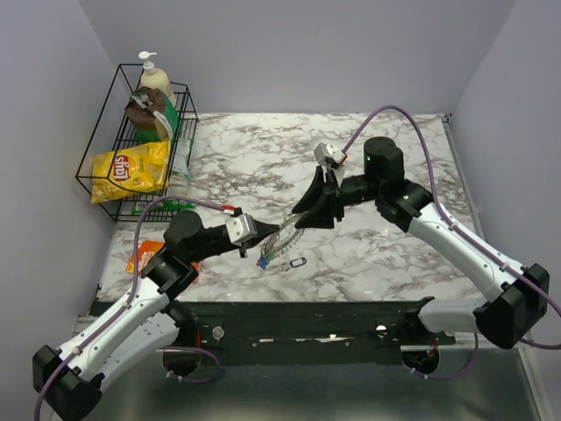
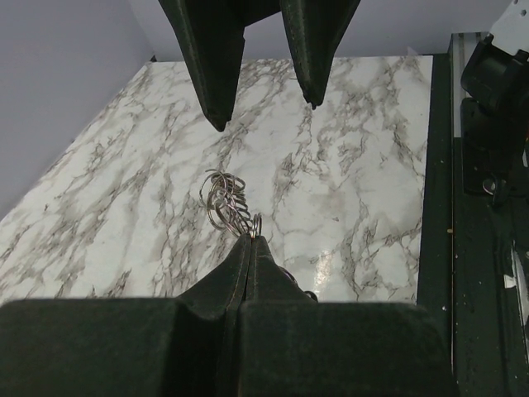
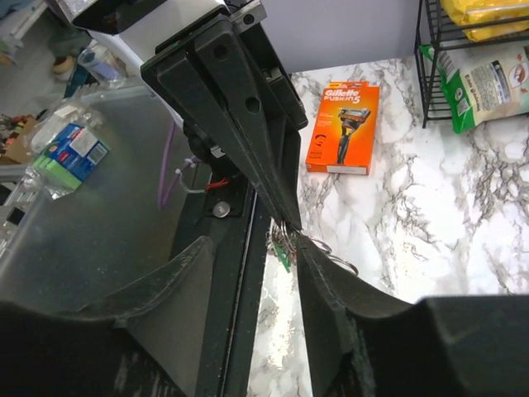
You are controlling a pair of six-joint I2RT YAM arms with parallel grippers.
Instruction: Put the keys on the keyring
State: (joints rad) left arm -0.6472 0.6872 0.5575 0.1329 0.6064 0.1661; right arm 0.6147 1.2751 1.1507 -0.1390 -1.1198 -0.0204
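The keyring (image 2: 225, 201) is a bunch of thin silvery wire loops held well above the marble. My left gripper (image 2: 252, 238) is shut on its near edge; from above the left gripper (image 1: 261, 231) points right with the keyring (image 1: 282, 239) at its tip. A green key (image 3: 283, 253) hangs from the bunch in the right wrist view. My right gripper (image 1: 303, 219) hovers over the ring's far side, jaws apart. In its own view the right gripper (image 3: 252, 248) has one finger beside the loops and clamps nothing. A blue key (image 1: 262, 261) and a dark-headed key (image 1: 298, 262) lie below the ring.
A black wire basket (image 1: 98, 184) at the back left holds a yellow chip bag (image 1: 131, 168) and a pump bottle (image 1: 155, 79). An orange razor box (image 3: 343, 128) lies near the left arm. The table's dark front rail (image 1: 307, 311) runs along the near edge.
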